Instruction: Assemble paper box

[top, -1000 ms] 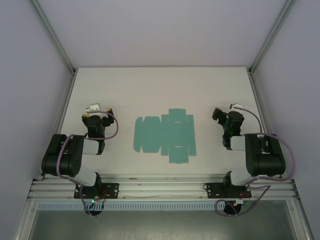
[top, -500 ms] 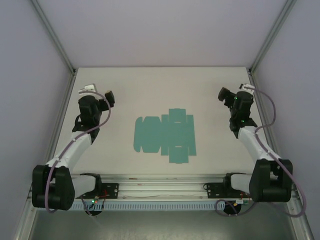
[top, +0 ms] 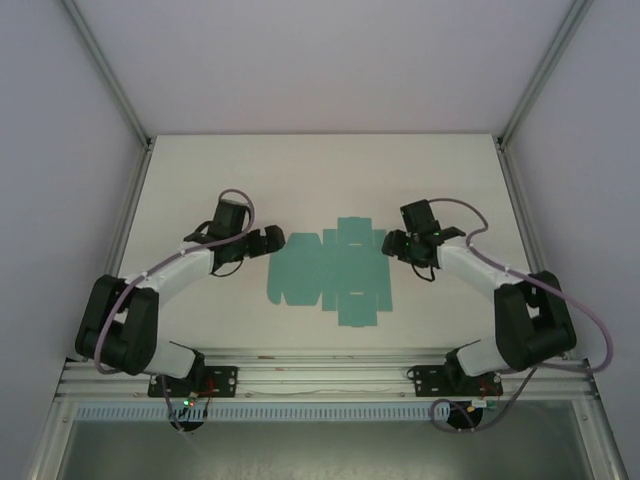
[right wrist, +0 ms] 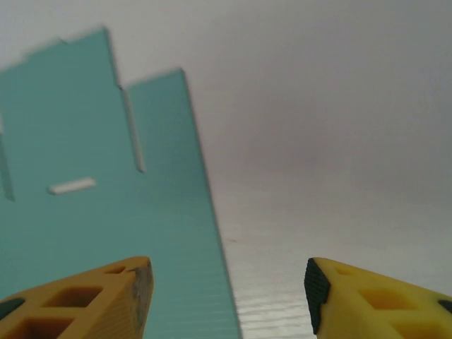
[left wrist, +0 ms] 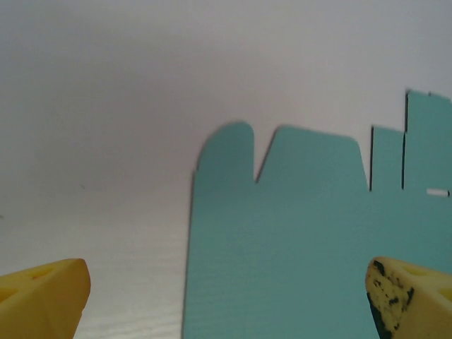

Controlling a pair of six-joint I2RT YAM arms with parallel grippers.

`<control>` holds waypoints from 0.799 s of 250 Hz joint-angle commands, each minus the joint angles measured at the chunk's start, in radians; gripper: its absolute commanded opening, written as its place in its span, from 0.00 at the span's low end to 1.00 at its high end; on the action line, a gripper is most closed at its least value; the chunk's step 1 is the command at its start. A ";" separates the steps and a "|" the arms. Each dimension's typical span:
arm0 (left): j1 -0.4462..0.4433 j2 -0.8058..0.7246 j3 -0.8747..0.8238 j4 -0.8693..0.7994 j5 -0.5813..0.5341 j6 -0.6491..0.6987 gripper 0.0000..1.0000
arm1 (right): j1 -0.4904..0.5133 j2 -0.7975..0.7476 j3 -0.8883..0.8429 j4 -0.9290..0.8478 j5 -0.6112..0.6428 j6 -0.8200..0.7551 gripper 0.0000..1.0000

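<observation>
From above, finds the paper box (top: pixel 330 272) as a flat teal-green die-cut sheet (flaps and tabs all unfolded) lying on the white table (top: pixel 300 170), about midway between the two arms. Puts the left gripper (top: pixel 272 240) just beside the sheet's upper left corner and the right gripper (top: pixel 390 243) just beside its upper right corner, both turned inward toward the card. Through the left wrist camera, catches the left gripper (left wrist: pixel 226 304) spread wide, yellow fingers (left wrist: pixel 42 300) at either lower corner, holding nothing, with the paper box (left wrist: pixel 296 226) flat ahead and its rounded tabs plain to see. Through the right wrist camera, catches the right gripper (right wrist: pixel 226 300) likewise spread and holding nothing, one finger over the sheet's edge, the other over bare table, with a narrow slot cut in the paper box (right wrist: pixel 106 198). Cannot tell whether either gripper touches the card.
</observation>
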 commanded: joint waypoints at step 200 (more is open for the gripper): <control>-0.095 0.277 0.072 0.073 0.408 -0.019 0.78 | 0.066 0.299 -0.016 0.091 -0.059 0.092 0.27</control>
